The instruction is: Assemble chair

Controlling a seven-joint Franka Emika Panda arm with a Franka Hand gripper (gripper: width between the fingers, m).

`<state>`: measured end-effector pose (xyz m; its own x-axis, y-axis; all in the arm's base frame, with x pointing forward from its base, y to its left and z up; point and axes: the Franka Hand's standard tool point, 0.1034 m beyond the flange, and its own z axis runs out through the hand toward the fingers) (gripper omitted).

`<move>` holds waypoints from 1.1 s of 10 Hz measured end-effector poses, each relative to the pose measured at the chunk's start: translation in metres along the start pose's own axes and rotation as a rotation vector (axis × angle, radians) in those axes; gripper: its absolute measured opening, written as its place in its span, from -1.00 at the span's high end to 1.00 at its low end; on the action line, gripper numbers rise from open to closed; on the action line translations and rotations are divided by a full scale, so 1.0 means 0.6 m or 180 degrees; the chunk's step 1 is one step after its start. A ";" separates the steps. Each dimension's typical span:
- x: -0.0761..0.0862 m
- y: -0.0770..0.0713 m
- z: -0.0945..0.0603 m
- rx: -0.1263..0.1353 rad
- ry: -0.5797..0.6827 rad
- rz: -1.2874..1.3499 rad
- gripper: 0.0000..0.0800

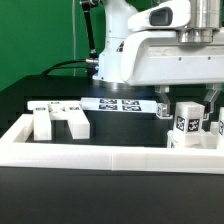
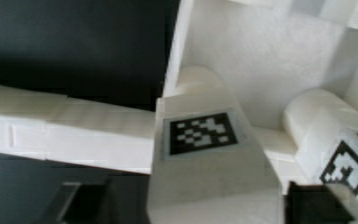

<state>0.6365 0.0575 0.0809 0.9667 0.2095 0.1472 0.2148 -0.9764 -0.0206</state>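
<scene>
Now the claw [image 1: 188, 107] straddles a chair part [image 1: 187, 125].

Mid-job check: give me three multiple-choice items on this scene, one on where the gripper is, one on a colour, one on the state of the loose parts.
1. In the exterior view, the gripper is at:
A. that view's left edge
B. that view's right side
C. the front rail

2. The backdrop behind the table is:
A. green
B. red
C. blue

3. The chair parts at the exterior view's left are:
A. lifted in the air
B. hanging from the arm
C. lying on the table

Answers:
1 B: the gripper is down over the tagged chair part at the right.
2 A: the wall behind is plainly green.
3 C: they rest on the black surface, away from the arm.
</scene>
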 end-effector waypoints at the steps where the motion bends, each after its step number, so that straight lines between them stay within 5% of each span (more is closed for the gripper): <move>1: 0.000 0.000 0.000 0.0002 0.0000 0.0024 -0.09; 2: 0.000 0.000 0.001 0.0003 -0.0002 0.0069 0.28; 11: -0.004 0.002 0.002 0.0005 0.0008 0.2507 0.27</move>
<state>0.6346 0.0559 0.0795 0.8339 -0.5443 0.0908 -0.5333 -0.8372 -0.1213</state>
